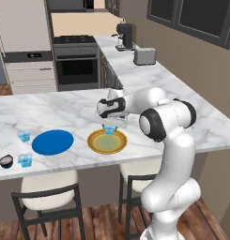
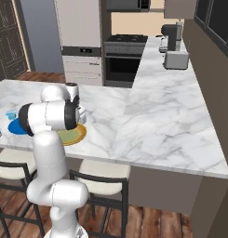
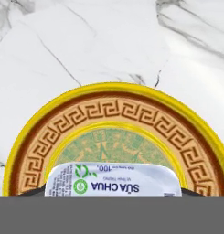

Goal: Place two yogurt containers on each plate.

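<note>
- The arm [image 1: 165,123] folds forward over the marble counter [image 1: 79,110], wrist pointing down.
- The gripper [image 1: 110,125] pinches a pale blue yogurt cup [image 1: 109,129], held just above the yellow-rimmed plate [image 1: 94,143].
- The blue plate [image 1: 52,142] lies beside it.

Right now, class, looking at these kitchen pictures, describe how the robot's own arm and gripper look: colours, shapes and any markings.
The robot arm is glossy white, built of rounded tubular segments with dark grey-black rings and caps at the joints. Its gripper has a white body with a black band. No cables or markings show on it.
</note>
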Robot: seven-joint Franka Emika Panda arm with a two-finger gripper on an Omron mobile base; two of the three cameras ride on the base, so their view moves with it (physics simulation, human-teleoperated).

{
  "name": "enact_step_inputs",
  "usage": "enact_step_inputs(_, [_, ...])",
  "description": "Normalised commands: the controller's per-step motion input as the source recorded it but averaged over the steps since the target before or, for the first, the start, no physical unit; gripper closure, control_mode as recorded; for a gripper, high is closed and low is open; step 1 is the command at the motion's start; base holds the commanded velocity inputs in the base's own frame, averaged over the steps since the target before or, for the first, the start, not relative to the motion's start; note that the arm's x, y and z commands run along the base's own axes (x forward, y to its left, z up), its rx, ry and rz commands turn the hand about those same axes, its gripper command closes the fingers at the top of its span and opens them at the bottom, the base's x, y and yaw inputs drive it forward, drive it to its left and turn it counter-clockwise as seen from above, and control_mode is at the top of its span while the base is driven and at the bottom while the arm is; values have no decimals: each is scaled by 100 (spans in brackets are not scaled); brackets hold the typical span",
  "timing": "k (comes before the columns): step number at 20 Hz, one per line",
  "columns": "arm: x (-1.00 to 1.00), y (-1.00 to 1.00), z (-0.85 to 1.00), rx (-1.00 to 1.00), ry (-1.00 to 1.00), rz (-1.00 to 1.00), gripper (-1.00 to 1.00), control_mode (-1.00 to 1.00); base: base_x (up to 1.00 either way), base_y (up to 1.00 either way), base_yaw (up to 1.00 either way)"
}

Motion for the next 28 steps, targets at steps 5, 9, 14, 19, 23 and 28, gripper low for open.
enact_step_inputs(5, [0, 0, -22, -6, 4, 0, 100, -100, 0, 0, 0])
enact_step_inputs(9, [-2, 0, -36, -8, -4, 0, 100, -100, 0, 0, 0])
enact_step_inputs(14, [-2, 3, -26, -2, -4, 0, 100, -100, 0, 0, 0])
enact_step_inputs(19, [0, 0, -6, 0, 0, 0, 100, -100, 0, 0, 0])
enact_step_inputs(23, [0, 0, 0, 0, 0, 0, -100, -100, 0, 0, 0])
enact_step_inputs(28, [0, 0, 0, 0, 0, 0, -100, -100, 0, 0, 0])
